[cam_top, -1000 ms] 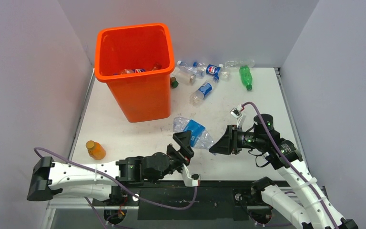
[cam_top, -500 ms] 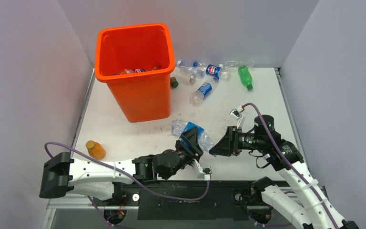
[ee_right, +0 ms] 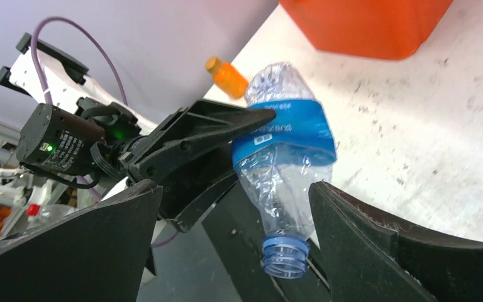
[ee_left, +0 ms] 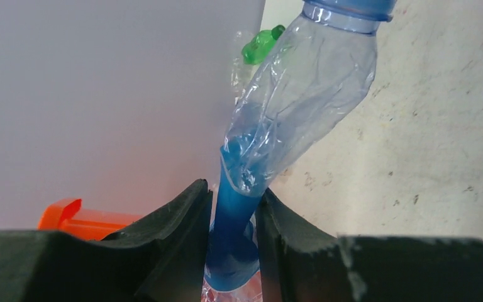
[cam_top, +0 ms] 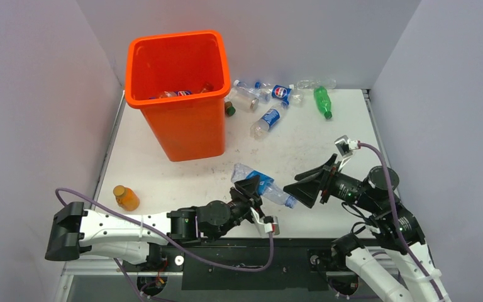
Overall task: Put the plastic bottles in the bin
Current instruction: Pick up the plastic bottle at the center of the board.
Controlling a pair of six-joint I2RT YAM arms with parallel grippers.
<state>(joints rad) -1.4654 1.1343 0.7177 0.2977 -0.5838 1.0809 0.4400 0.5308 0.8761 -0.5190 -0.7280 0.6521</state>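
A crushed clear plastic bottle [cam_top: 265, 184] with a blue label is held high over the table's near middle. My left gripper [cam_top: 253, 187] is shut on it, and in the left wrist view the fingers [ee_left: 182, 214] pinch the blue label of the bottle [ee_left: 302, 94]. My right gripper [cam_top: 300, 190] is open just right of the bottle's neck. In the right wrist view the bottle [ee_right: 286, 145] hangs neck-down between the spread jaws of my right gripper [ee_right: 234, 189], touching neither. The orange bin [cam_top: 182, 126] stands at the back left with several bottles inside.
A squat orange bottle [cam_top: 126, 197] stands near the left edge. Behind and right of the bin lie a green bottle [cam_top: 322, 100], a blue-labelled bottle [cam_top: 269, 119] and several clear ones [cam_top: 245, 97]. Grey walls close in the table on three sides.
My left gripper moved in from the left and shut on the crushed bottle. My right gripper opened, let the bottle go and drew back to the right.
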